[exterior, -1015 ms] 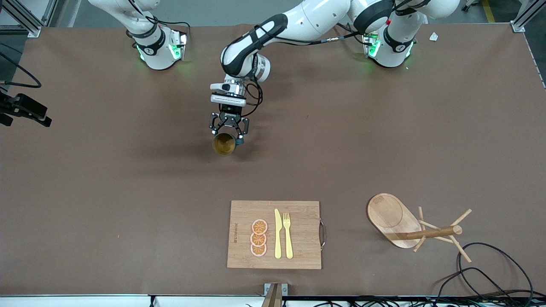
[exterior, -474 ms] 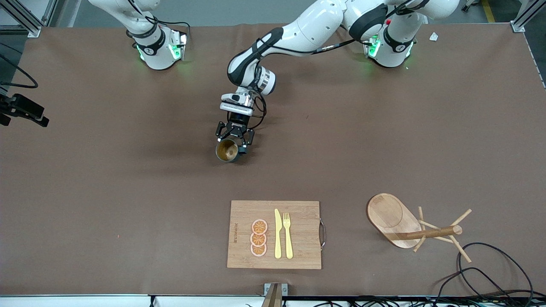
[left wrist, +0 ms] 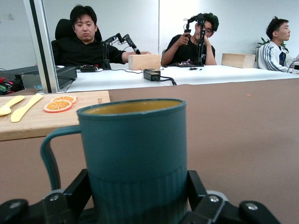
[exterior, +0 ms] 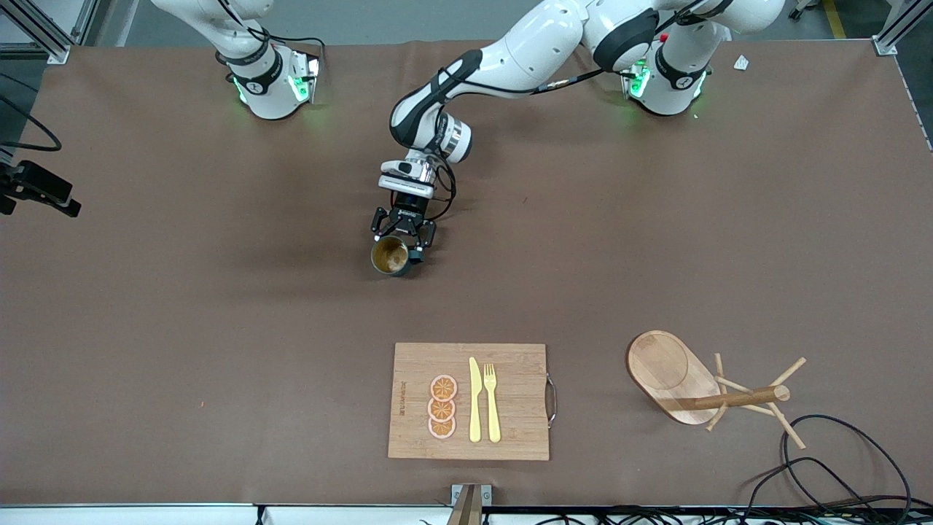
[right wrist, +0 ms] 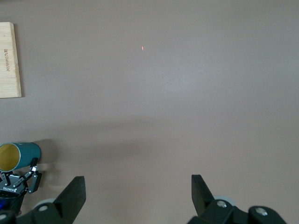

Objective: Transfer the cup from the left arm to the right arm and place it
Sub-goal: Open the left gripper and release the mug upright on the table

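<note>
The cup (exterior: 391,256) is dark teal with a mustard-yellow inside and stands upright low over the middle of the brown table (exterior: 219,328). My left gripper (exterior: 403,243) reaches it from the side, with fingers (left wrist: 80,189) against both sides of its ribbed base. In the left wrist view the cup (left wrist: 135,149) fills the middle, its loop handle (left wrist: 49,156) sticking out to one side. My right gripper (right wrist: 138,186) is open and empty, high above bare table. Its wrist view shows the cup (right wrist: 18,156) far below. The right arm's hand is partly visible at the left edge of the front view.
A wooden cutting board (exterior: 510,401) with three orange slices (exterior: 442,407), a yellow knife (exterior: 474,399) and fork (exterior: 492,401) lies nearer the front camera. A wooden mug tree (exterior: 718,397) on an oval base stands toward the left arm's end, with cables (exterior: 838,467) beside it.
The left arm has lowered the cup and carried it slightly toward the front camera. The cup has gone from tilted to upright. The right arm has not moved.
</note>
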Robot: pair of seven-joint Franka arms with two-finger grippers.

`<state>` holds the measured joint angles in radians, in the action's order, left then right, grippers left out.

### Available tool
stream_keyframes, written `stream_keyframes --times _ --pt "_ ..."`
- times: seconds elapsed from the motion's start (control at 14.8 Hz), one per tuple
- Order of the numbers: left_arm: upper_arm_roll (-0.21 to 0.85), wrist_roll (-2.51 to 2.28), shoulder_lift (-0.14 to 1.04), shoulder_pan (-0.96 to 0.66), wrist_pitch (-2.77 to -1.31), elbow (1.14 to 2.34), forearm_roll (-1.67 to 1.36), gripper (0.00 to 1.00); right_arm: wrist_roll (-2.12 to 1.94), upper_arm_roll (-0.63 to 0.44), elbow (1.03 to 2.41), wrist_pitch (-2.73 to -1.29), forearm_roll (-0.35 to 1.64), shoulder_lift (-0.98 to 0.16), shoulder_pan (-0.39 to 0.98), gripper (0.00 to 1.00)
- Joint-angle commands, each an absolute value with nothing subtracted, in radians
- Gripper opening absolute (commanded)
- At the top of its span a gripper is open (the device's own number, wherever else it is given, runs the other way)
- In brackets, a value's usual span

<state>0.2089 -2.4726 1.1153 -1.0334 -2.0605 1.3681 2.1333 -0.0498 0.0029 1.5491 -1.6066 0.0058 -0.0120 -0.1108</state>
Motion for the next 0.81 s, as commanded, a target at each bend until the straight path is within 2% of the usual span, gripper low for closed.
stream_keyframes --times 0.0,0.34,0.61,0.74 --pt "0.216 -2.490 1.135 -1.045 -2.045 1.354 2.131 1.00 -0.066 0.018 1.566 -1.615 0.026 0.002 -0.135 1.00" --pt "0.230 -2.488 1.121 -1.124 -1.999 1.361 1.892 1.00 -0.066 0.018 1.569 -1.617 0.026 -0.002 -0.137 1.00" --pt "0.233 -2.484 1.057 -1.166 -1.973 1.361 1.660 1.00 -0.066 0.018 1.569 -1.617 0.028 -0.002 -0.135 1.00" --pt "0.233 -2.474 1.022 -1.177 -1.866 1.356 1.507 1.00 -0.066 0.018 1.569 -1.617 0.026 -0.002 -0.135 1.00"
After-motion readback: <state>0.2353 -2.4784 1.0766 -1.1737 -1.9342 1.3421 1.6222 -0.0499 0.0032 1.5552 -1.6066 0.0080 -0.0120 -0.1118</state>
